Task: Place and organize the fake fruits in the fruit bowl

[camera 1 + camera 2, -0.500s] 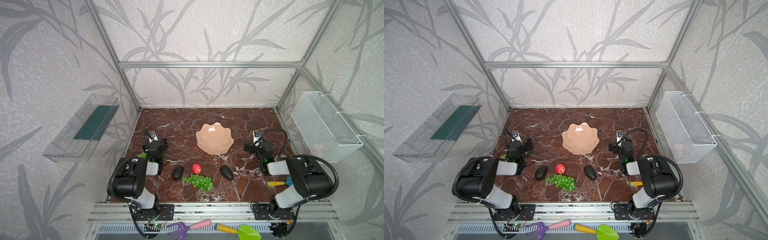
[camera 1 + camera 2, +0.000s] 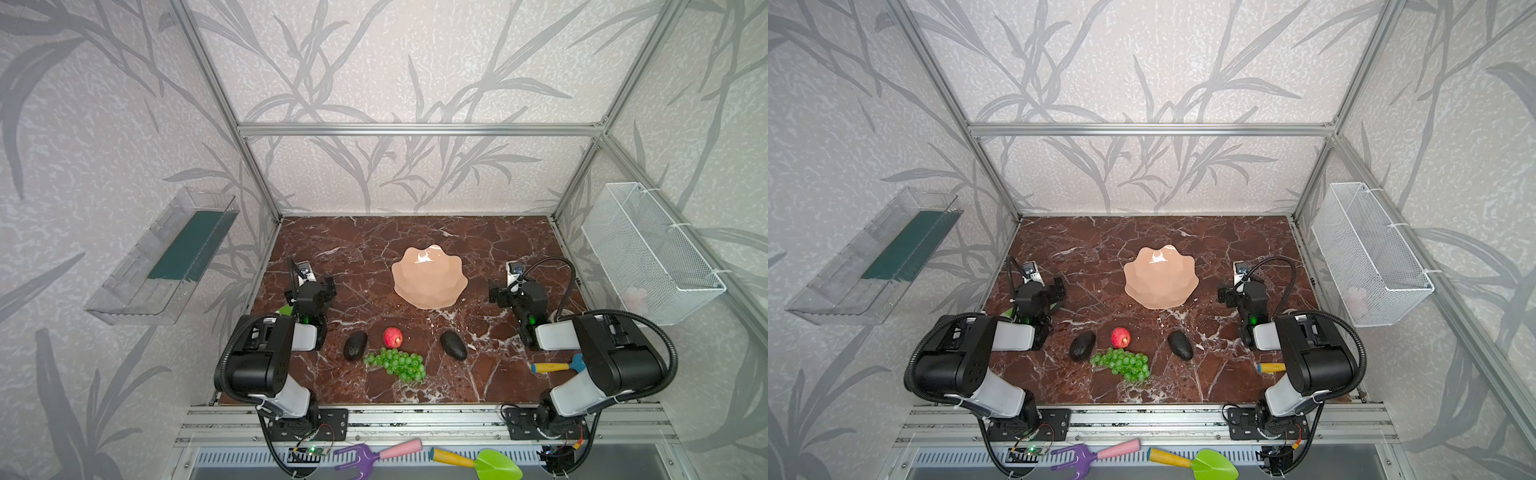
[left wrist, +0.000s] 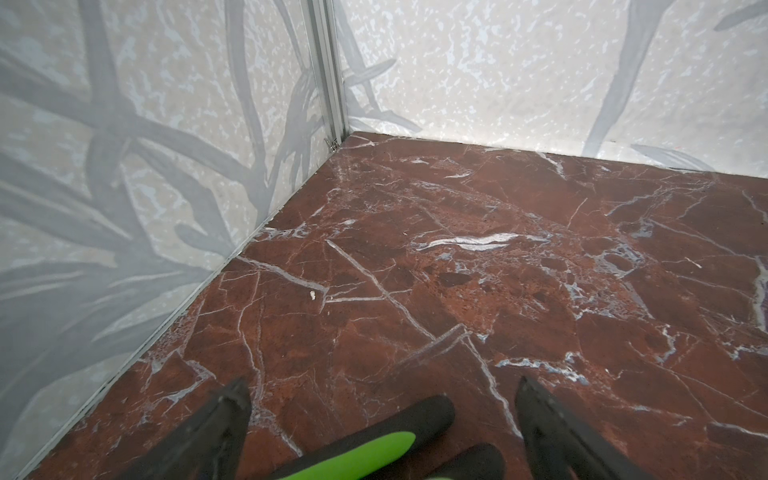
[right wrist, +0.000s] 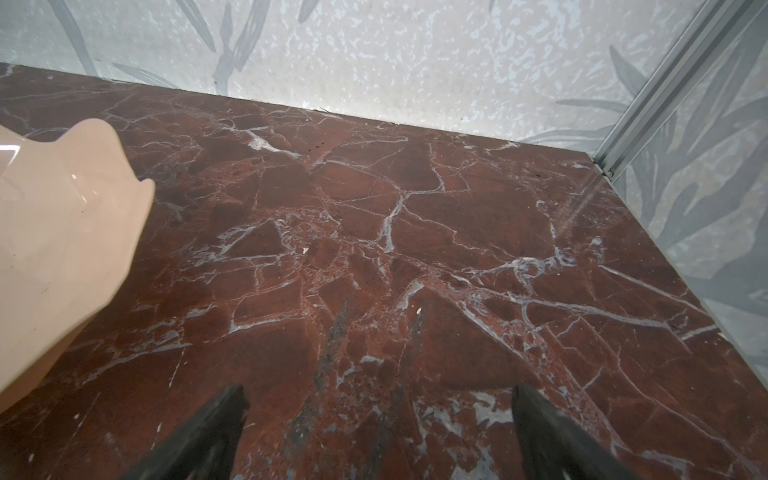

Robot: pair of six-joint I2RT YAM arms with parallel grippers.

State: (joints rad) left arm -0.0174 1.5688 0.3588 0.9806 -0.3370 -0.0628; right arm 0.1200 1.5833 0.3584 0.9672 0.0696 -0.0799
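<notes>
Both arms sit at the sides of the marble table (image 2: 353, 249), the left gripper (image 3: 381, 388) and right gripper (image 4: 378, 392) spread wide, holding nothing. The fruit bowl (image 2: 428, 276) stands mid-table, empty. Nearer the robot lie an avocado (image 2: 355, 345), the apple (image 2: 392, 337), the grapes (image 2: 397, 364) and a second avocado (image 2: 453, 345), all outside the bowl. A sound start: each arm takes its nearer avocado, jaws across the narrow middle, lifting clear of the wavy rim; floppy grapes last

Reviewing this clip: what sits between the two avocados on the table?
The red apple sits between the left avocado and the right avocado; the green grapes lie just in front of that gap, in both top views.
</notes>
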